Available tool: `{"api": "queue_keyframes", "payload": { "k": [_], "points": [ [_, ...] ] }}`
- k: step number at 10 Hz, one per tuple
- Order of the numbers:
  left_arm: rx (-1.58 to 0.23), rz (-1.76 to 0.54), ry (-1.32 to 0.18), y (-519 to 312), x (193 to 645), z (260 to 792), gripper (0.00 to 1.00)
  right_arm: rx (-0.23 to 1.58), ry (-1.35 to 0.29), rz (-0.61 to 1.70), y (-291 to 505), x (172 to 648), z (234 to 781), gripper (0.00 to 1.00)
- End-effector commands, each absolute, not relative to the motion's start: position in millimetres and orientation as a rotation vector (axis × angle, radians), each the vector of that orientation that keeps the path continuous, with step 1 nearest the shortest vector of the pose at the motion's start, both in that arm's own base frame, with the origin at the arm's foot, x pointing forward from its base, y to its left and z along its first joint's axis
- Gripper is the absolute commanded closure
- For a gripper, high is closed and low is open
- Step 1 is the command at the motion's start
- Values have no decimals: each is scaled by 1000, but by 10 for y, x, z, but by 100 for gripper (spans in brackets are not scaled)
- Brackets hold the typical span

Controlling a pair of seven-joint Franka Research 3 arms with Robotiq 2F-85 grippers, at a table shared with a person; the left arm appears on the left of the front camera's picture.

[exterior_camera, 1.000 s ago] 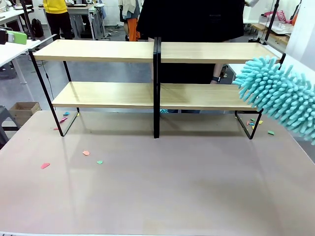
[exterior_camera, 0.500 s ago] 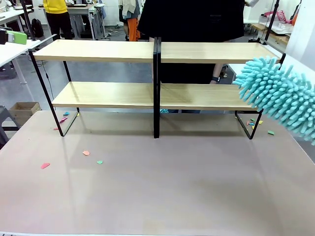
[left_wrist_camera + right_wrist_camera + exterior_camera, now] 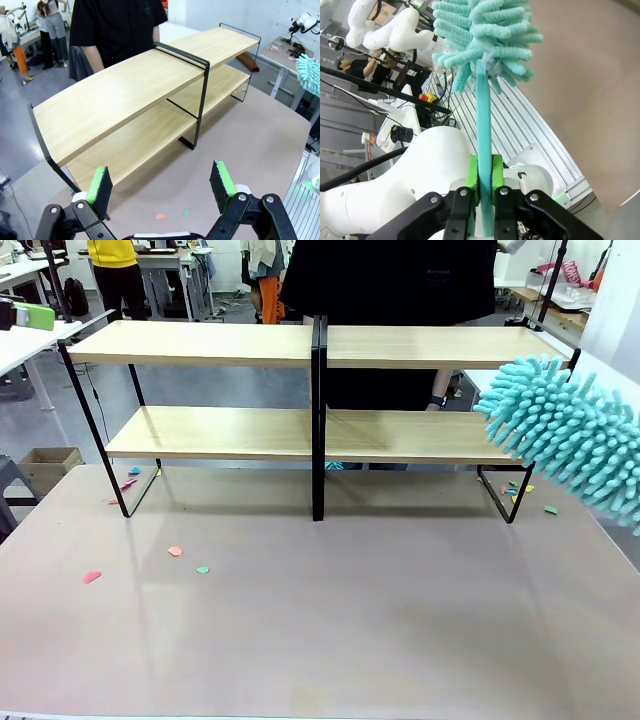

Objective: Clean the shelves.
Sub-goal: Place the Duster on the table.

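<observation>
The shelves [image 3: 312, 390] are set across the upper half of the front view, on the tabletop [image 3: 330, 620]. A duster [image 3: 565, 435] is held at the right edge, before the rack's right end. Paper scraps [image 3: 175, 551] lie lower left of the rack. A person [image 3: 390, 280] is stood behind it.

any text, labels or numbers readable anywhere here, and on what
None can be read.
Small mark on the person's black shirt: too blurred to read.
Shelves, duster, tabletop, paper scraps: no print seen.
Small label on a base in the right wrist view: too small to read.
</observation>
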State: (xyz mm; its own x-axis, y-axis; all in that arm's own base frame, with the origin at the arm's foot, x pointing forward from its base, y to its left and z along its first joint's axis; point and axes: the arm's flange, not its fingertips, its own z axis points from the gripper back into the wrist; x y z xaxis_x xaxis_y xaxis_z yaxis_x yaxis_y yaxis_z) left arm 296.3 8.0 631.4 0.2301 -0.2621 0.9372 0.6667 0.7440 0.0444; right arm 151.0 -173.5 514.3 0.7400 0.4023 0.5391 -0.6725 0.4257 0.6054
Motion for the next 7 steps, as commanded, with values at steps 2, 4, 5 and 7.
{"api": "queue_keyframes", "payload": {
  "k": [2,4,5,7],
  "points": [
    [-770,-604,-802,-222,3208,5623,0,975,-137,819,-1402,2038,4769,88],
    [-764,-450,-421,-119,2817,4738,0,950,54,784,-1217,2514,4281,88],
    [-862,-393,-269,-119,2568,4475,0,941,123,748,-1159,2714,4115,88],
    [-949,-250,-107,-149,2242,4009,0,947,218,721,-1037,3056,3903,88]
  ]
}}
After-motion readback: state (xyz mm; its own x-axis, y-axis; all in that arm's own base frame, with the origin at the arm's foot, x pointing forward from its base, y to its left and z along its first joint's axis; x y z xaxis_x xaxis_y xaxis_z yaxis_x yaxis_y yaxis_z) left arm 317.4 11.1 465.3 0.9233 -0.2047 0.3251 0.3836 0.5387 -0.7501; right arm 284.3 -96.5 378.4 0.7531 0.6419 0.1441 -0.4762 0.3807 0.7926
